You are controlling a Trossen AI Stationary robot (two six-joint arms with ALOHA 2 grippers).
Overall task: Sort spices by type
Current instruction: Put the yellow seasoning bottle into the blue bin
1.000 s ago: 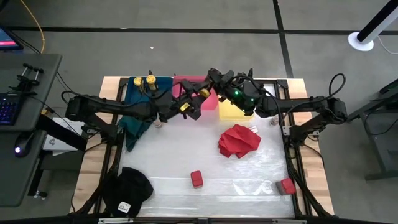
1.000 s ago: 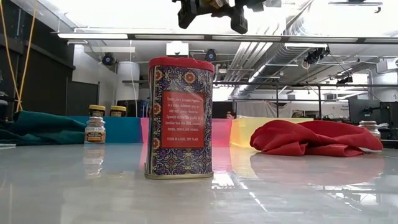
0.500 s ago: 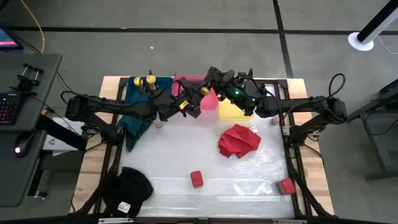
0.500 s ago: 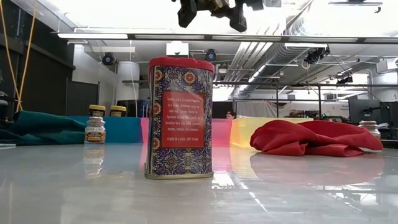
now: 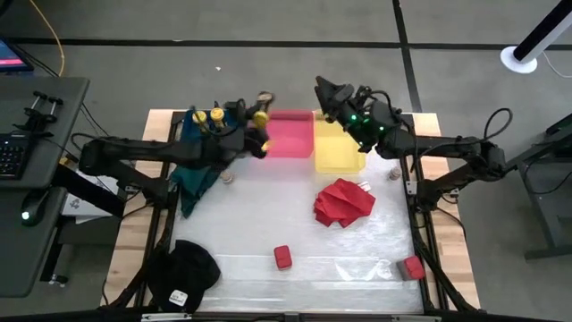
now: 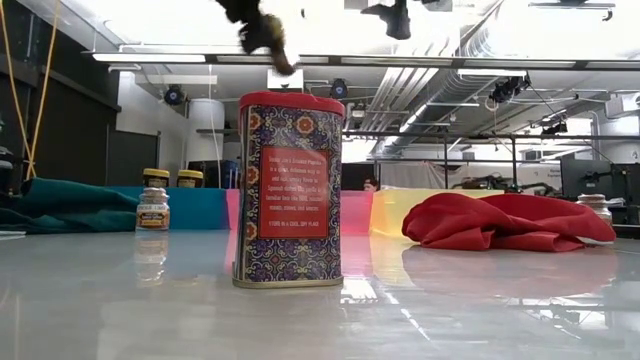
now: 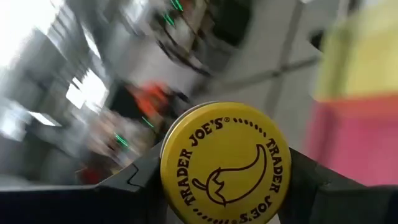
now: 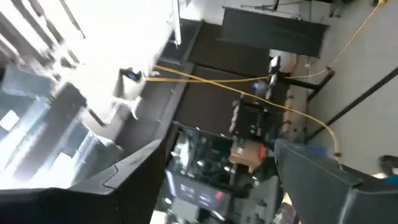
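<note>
Jaws first: the left gripper (image 5: 258, 132) is clamped on a yellow-lidded jar (image 7: 225, 163), the two dark fingers pressed to either side of it, held in the air by the far corner of the pink bin (image 5: 290, 137) where it meets the blue bin (image 5: 234, 119). The right gripper (image 5: 325, 92) has its fingers spread with nothing between them, up over the far edge of the yellow bin (image 5: 337, 148).

Count the spices. Two more yellow-lidded jars (image 5: 207, 116) sit together in the blue bin, so that makes three of that kind. Red tins: two, one (image 5: 282, 257) standing near the table's front centre, the other (image 5: 413, 266) at the front right corner. Small pale jars: one (image 5: 227, 176) on the table just in front of the blue bin, and another (image 5: 392, 173) beside the yellow bin on the right.

Three bins in a row along the back. One red cloth (image 5: 344, 202) is crumpled in front of the yellow bin; one teal cloth (image 5: 190, 182) lies in front of the blue one.
</note>
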